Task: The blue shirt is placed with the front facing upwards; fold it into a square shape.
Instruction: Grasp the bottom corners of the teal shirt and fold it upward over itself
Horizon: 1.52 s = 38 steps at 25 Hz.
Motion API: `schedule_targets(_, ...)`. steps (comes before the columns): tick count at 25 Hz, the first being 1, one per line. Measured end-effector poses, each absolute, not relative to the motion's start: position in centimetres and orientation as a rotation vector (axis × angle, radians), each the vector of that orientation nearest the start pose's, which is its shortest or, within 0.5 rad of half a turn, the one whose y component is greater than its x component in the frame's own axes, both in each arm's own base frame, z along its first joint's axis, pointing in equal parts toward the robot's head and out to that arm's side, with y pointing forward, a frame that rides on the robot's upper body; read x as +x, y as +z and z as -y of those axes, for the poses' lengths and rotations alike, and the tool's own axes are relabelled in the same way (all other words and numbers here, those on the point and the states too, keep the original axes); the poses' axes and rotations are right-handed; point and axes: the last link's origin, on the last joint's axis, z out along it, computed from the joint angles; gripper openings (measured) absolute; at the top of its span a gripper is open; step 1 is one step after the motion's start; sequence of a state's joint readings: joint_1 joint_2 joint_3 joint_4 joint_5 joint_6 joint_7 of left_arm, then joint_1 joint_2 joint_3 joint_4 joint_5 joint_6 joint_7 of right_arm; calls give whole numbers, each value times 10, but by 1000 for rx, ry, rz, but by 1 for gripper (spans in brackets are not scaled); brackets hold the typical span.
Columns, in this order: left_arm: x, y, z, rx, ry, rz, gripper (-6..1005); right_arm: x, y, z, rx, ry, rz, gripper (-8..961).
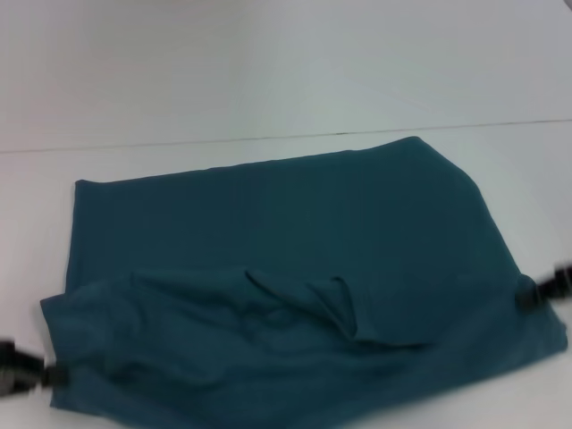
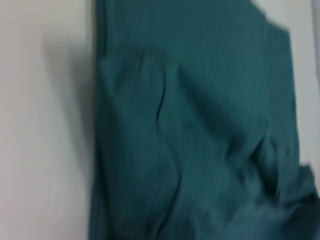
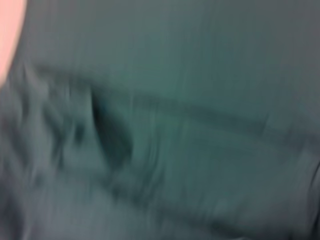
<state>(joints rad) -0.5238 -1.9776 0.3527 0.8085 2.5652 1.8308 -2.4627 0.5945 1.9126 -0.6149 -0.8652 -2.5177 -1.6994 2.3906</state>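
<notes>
The blue shirt (image 1: pixel 295 223) lies across the white table, plain teal side up. Its near part is doubled over the rest in a rumpled layer with a raised crease (image 1: pixel 344 308) near the middle. My left gripper (image 1: pixel 49 375) is at the shirt's near left corner. My right gripper (image 1: pixel 527 293) is at its right edge. Each is shut on the cloth, and the folded layer spans between them. The left wrist view shows the shirt (image 2: pixel 200 125) wrinkled beside bare table. The shirt (image 3: pixel 200 75) fills nearly all of the right wrist view.
The white table (image 1: pixel 268 71) extends far behind the shirt, with a thin seam line (image 1: pixel 268 138) running across it. Bare table (image 2: pixel 40 125) lies beside the shirt's edge in the left wrist view. A pale corner of table (image 3: pixel 7 30) shows in the right wrist view.
</notes>
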Motion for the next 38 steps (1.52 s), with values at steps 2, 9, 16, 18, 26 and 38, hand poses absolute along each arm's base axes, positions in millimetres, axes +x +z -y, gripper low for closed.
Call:
schedule_targets(2, -322, 76, -305, 2239, 421, -2310, 17, 305, 100, -352, -2232, 188, -1736, 48)
schedule_targets(9, -299, 74, -353, 2297, 555, -2312, 16, 288, 102, -392, -2117, 443, -1655, 48)
schedule_targets(16, -289, 87, -390, 2367, 690, -2390, 16, 278, 99, -420, -1974, 520, -1621, 49)
schedule_targets(18, -292, 90, -399, 2378, 735, -2448, 16, 279, 97, -426, -1932, 535, -1609, 49)
schedule_targets(26, -303, 83, -420, 2372, 868, -2623, 16, 285, 73, -442, -1812, 545, -1600, 49)
schedule_targets(38, -303, 69, -437, 2377, 935, -2730, 16, 265, 33, -469, -1777, 469, -1502, 48)
